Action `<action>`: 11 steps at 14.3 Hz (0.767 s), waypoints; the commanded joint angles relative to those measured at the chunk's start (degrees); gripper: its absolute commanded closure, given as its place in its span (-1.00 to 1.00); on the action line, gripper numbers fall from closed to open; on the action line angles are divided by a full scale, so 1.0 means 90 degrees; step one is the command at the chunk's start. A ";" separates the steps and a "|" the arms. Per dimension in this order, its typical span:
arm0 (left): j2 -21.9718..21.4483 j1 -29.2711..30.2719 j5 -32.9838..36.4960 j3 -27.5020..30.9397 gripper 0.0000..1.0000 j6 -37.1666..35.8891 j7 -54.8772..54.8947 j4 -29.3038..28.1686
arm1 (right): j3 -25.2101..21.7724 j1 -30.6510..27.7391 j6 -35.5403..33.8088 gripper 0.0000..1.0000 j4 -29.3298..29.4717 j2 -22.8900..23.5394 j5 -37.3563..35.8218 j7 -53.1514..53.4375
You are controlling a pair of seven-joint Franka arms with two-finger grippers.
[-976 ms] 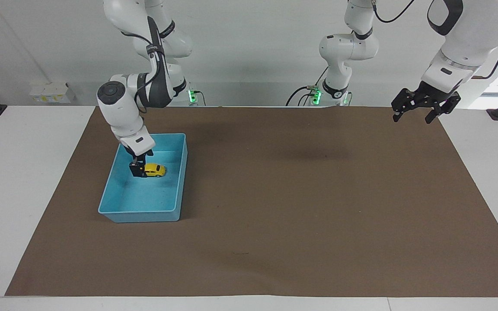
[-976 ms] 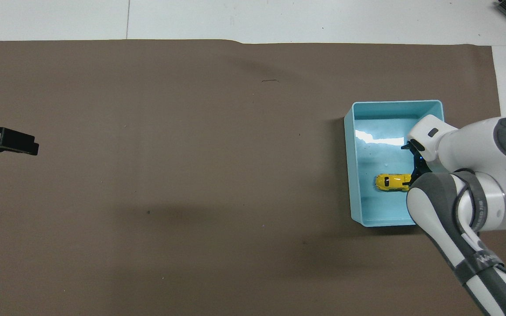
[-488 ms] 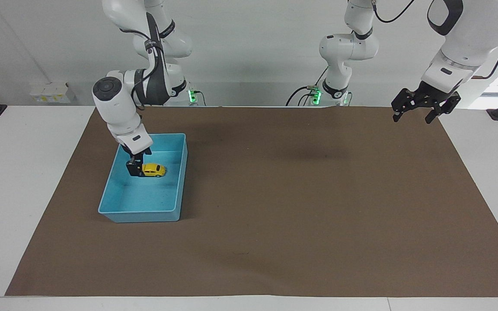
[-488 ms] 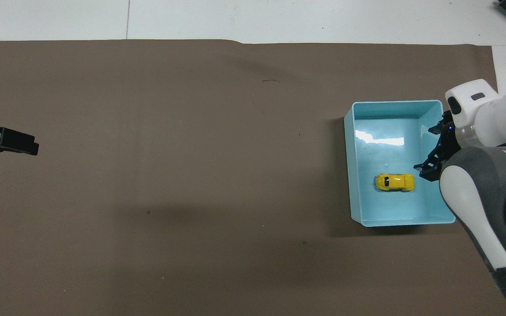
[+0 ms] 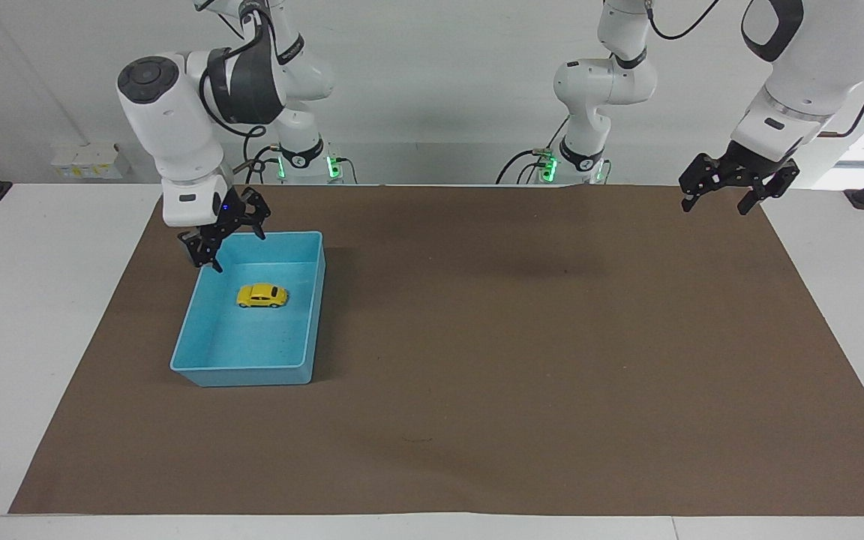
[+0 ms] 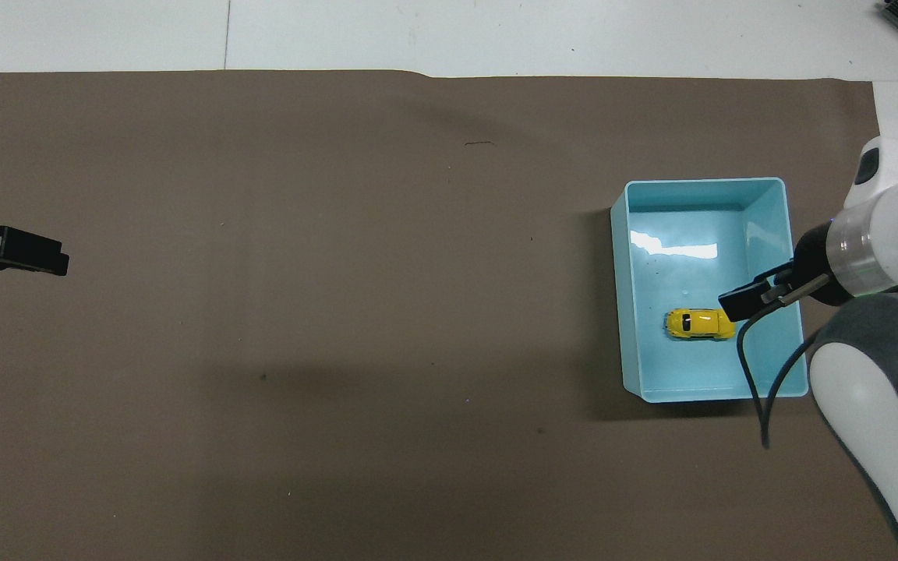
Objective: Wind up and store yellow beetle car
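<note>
The yellow beetle car (image 5: 262, 295) sat on its wheels on the floor of the blue bin (image 5: 310, 315), in the half of the bin nearer the robots, touching no wall. The bin stood on the brown mat (image 5: 522, 337) toward the right arm's end of the bench (image 5: 34, 315). The right claw (image 5: 225, 236) hung in the air over the bin, fingers spread and grasping nothing, clear of the car. The left claw (image 5: 724, 196) waited, also released and empty, over the mat's side at the left arm's end of the bench, well apart from bin and car.
</note>
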 commanded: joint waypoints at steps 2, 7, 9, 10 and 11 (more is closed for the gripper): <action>-0.0151 0.0107 -0.0075 -0.0048 -1.00 0.0035 0.0075 -0.0148 | -0.0075 -0.0090 -0.0654 -1.00 0.0486 -0.0023 0.0140 0.1348; -0.0151 0.0107 -0.0075 -0.0048 -1.00 0.0035 0.0065 -0.0148 | -0.0221 -0.0159 -0.1065 -1.00 0.1072 -0.0033 0.0813 0.3576; -0.0151 0.0107 -0.0075 -0.0048 -1.00 0.0035 0.0075 -0.0148 | -0.0241 -0.0159 -0.1115 -1.00 0.1171 -0.0033 0.0824 0.3608; -0.0151 0.0107 -0.0075 -0.0048 -1.00 0.0035 0.0075 -0.0148 | -0.0251 -0.0159 -0.1115 -1.00 0.1171 -0.0033 0.0804 0.3608; -0.0151 0.0107 -0.0075 -0.0048 -1.00 0.0035 0.0075 -0.0148 | -0.0261 -0.0159 -0.1124 -1.00 0.1171 -0.0033 0.0717 0.3598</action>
